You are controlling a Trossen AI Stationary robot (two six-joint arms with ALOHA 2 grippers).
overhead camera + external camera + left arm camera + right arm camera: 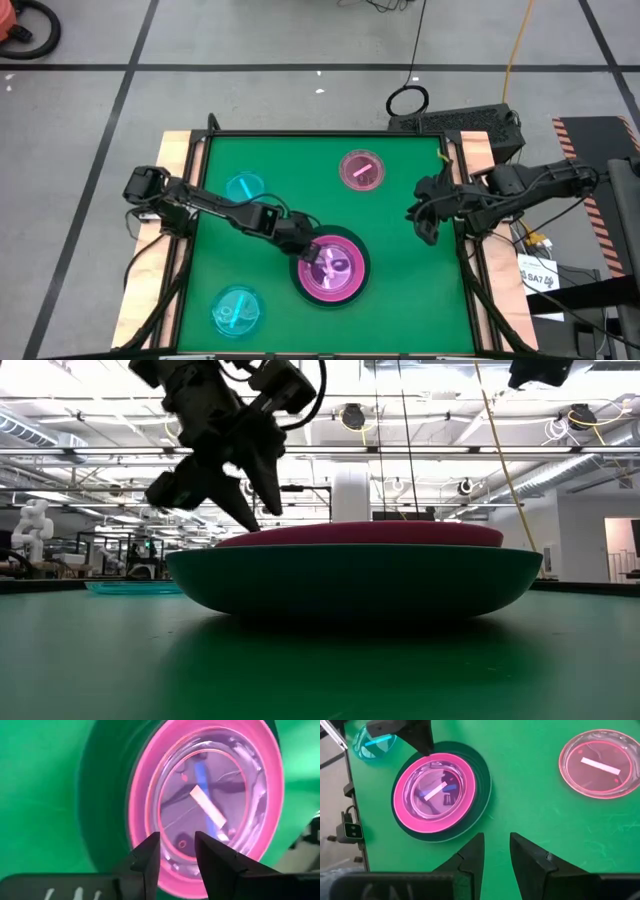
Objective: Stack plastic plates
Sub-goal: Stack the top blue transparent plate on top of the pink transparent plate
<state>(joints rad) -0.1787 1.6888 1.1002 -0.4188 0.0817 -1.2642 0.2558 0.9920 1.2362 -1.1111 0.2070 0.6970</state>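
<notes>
A stack stands near the table's middle, slightly toward its near edge. Its base is the large dark green plate (362,268), which rests on the mat and holds the hot pink plate (306,284). Small translucent plates (210,795) are nested inside the hot pink one. I cannot tell the black plate apart in the stack. My left gripper (312,250) is open over the stack's left rim, its fingers above the plates. One small pink plate (361,169) and two cyan plates (244,187) (236,309) lie alone on the mat. My right gripper (420,222) hovers open near the right edge. My left gripper comes down slanting from the table's left onto the stack's left rim (240,536). Both fingers are above the stack's left side. I cannot tell whether either finger touches the stack.
A green mat (300,160) covers the table inside a dark frame with wooden side strips (176,150). Bare mat lies between the stack and the lone pink plate (597,764). A black box (460,124) sits beyond the far right corner.
</notes>
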